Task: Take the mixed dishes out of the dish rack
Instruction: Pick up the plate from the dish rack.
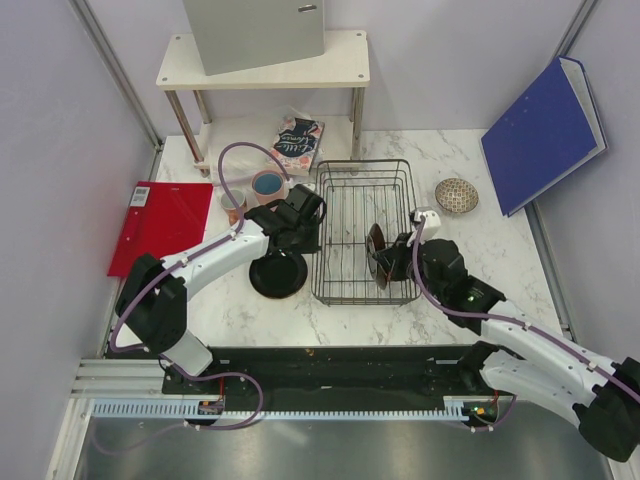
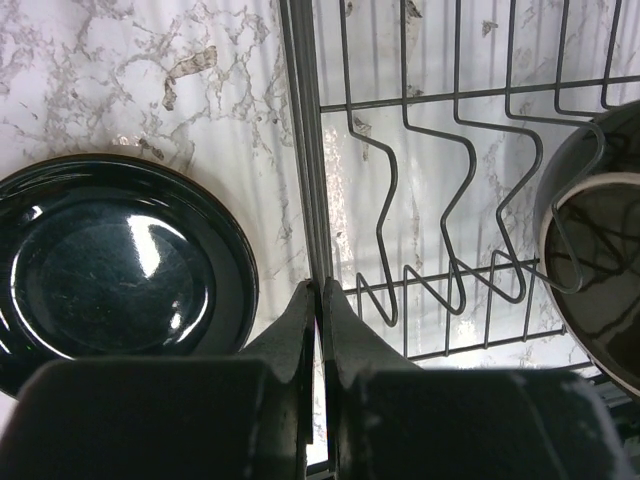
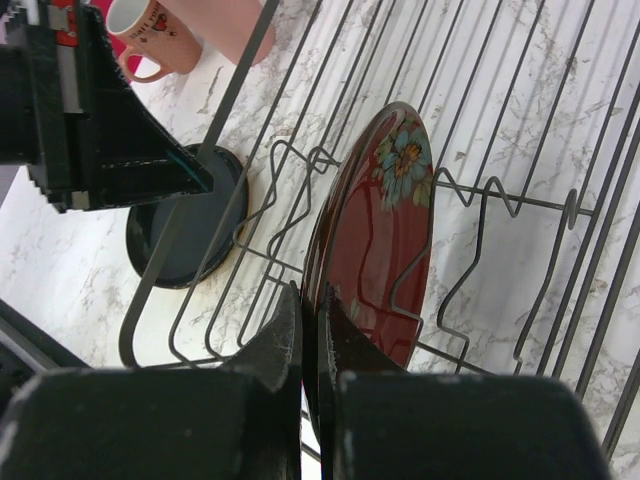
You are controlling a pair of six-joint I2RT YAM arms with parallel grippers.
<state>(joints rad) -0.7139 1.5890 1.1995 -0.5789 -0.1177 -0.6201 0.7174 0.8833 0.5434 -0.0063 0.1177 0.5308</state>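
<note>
From above, the dish rack point(image 1: 362, 163) holds only the red floral plate point(image 1: 377, 255), upright in its near slots. The black plate point(image 1: 278, 275), tall pink cup point(image 1: 268, 186) and small pink mug point(image 1: 233, 206) sit on the marble table point(image 1: 480, 270) left of it and the speckled bowl point(image 1: 456, 196) sits to its right, so I judge four of five dishes unloaded. The left wrist view shows the left gripper point(image 2: 320, 300) pinched tight on the dish rack's left rim. The right wrist view shows the right gripper point(image 3: 310, 305) clamped on the red floral plate's lower edge, not yet lifted out.
</note>
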